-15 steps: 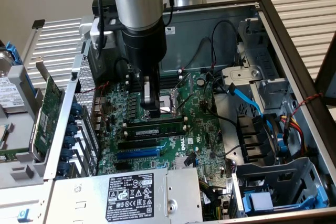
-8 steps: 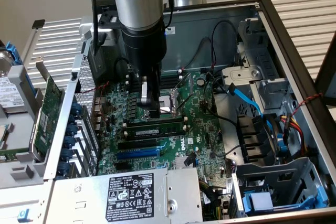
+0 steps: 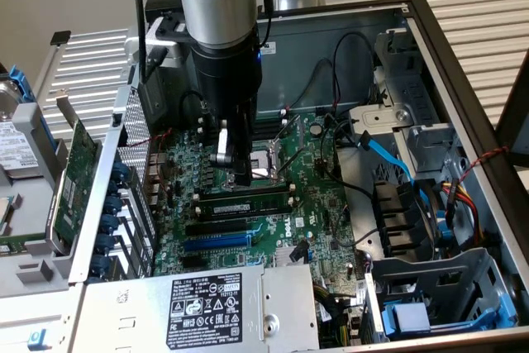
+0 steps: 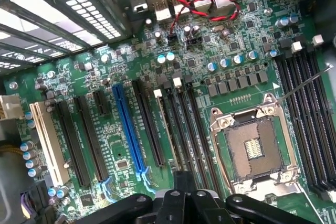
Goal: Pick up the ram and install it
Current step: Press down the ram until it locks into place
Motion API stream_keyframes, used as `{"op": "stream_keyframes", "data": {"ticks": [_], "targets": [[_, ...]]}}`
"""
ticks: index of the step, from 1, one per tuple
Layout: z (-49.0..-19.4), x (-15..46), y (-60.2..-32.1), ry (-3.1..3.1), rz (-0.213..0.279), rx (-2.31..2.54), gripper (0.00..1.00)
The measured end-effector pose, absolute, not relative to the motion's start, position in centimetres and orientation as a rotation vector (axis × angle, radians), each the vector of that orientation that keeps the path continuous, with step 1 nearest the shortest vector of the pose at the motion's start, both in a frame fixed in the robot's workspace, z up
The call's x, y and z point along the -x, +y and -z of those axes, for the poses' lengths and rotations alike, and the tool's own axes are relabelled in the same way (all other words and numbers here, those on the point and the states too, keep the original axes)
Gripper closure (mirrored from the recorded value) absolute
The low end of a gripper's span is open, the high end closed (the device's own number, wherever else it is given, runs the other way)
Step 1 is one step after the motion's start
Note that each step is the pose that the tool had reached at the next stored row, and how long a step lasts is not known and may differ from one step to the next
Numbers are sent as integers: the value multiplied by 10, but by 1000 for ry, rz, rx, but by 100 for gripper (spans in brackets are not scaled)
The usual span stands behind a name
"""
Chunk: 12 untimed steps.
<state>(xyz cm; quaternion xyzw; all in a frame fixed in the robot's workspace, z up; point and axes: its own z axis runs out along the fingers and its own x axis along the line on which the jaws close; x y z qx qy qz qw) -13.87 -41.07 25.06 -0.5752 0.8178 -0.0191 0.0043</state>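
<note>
The ram (image 3: 246,202) is a long green stick with black chips and a small white label. It stands in the memory slot nearest the expansion slots on the motherboard (image 3: 322,204). In the wrist view the ram (image 4: 161,129) appears edge-on, next to the empty black slots (image 4: 184,129). My gripper (image 3: 237,178) hangs just above the board beside the CPU socket (image 3: 264,167), a little behind the ram. It looks shut with nothing in it. Its dark tip (image 4: 184,182) sits over the near ends of the memory slots.
A blue expansion slot (image 4: 128,129) and black ones lie beside the ram. Red-black wires (image 4: 199,6) cross the board's edge. A broad green card (image 3: 78,175) leans outside the case at the exterior view's left. The power supply (image 3: 207,303), a blue cable (image 3: 388,155) and drive cages crowd the case.
</note>
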Motion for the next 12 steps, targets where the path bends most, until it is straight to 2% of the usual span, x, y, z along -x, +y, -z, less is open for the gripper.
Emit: {"op": "stream_keyframes", "data": {"ticks": [12], "targets": [[-250,139,-411,2700,48,1585,90]]}}
